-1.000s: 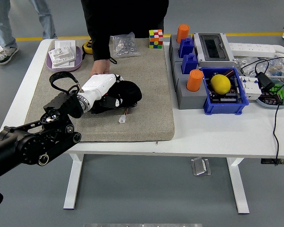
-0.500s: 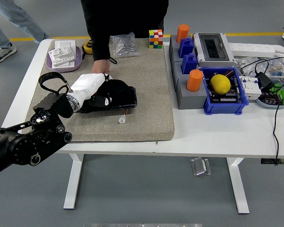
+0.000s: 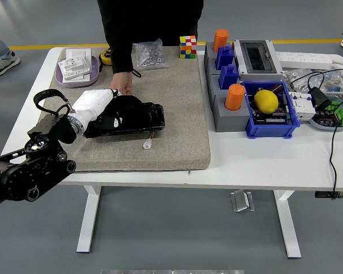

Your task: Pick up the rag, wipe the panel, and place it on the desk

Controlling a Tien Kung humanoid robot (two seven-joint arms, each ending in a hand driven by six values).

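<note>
- Black rag [image 3: 126, 108] lies bunched on the panel [image 3: 151, 120] under the left hand [image 3: 100, 105]; its grip cannot be told.
- Person's hand [image 3: 123, 84] rests just behind.
- Blue bin [image 3: 271, 111] holds a lemon [image 3: 266, 101].

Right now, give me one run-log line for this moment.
stage: wiping | left hand: on black rag over panel | person's hand: beside panel | right: unseen

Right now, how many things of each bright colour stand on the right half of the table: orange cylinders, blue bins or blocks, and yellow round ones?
Orange plastic cylinders: 2, far one and near one.
Blue plastic blocks or bins: 3, far block, middle block, open bin.
Yellow round ball: 1, lying in the bin.
Total: 6.
</note>
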